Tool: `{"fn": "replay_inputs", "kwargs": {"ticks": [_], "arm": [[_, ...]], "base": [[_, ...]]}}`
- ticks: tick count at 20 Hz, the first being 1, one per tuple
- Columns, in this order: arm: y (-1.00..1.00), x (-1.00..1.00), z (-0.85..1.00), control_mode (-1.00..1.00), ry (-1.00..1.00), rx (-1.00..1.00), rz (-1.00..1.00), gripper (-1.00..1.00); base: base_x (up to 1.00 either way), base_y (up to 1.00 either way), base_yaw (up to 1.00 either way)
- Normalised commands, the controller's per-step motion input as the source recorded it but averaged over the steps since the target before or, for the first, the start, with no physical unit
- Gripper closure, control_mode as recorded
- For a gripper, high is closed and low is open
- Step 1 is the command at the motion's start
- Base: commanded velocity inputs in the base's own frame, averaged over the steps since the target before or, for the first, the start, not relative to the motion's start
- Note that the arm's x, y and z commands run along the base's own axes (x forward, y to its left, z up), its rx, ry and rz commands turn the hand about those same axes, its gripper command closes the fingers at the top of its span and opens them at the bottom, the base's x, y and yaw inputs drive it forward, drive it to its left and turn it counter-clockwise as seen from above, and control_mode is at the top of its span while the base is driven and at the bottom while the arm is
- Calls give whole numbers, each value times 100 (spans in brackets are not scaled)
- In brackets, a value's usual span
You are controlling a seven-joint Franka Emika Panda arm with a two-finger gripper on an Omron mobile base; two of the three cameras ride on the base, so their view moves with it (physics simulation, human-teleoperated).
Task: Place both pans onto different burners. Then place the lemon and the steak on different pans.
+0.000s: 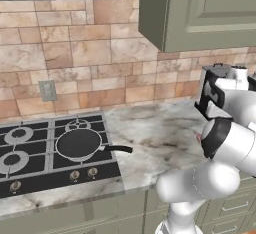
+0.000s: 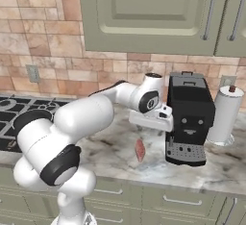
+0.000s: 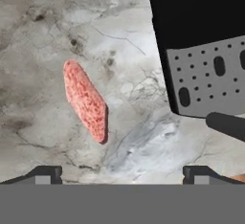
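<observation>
A black pan [image 1: 78,144] with a thin black handle sits on the cooktop's near right burner. Three other burners [image 1: 19,134] are bare. The steak [image 3: 85,99], a pinkish-red slab, lies on the marble counter just left of the coffee machine, and also appears as the steak [image 2: 140,150] in the right base view. My gripper [image 3: 122,175] hovers above the counter, open, fingertips [image 3: 48,173] wide apart with nothing between them. The steak is ahead of the left fingertip. From the right base view the gripper [image 2: 150,125] hangs over the steak. The lemon and the other pan are out of view.
A black coffee machine [image 2: 190,118] stands close to the right of the steak, its perforated drip tray [image 3: 210,74] near the right fingertip. A paper towel roll [image 2: 226,116] stands beyond it. Wall cabinets [image 2: 144,12] hang overhead. A dark rod [image 3: 227,125] pokes in at the right.
</observation>
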Motion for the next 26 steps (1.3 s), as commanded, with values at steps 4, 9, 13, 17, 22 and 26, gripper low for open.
{"fn": "replay_inputs", "kwargs": {"ticks": [4,9,13,17,22,26], "arm": [[39,2,-40,-100,0,0,0,-100],[31,3,-36,-100,2,0,0,-100],[13,1,-34,-100,0,0,0,-100],[1,7,-31,-100,0,0,0,-100],[0,21,-23,-100,0,0,0,-100],[0,19,-19,-100,0,0,0,-100]], "base": [[0,0,0],[0,0,0],[0,0,0],[0,0,0],[0,0,0],[0,0,0]]}}
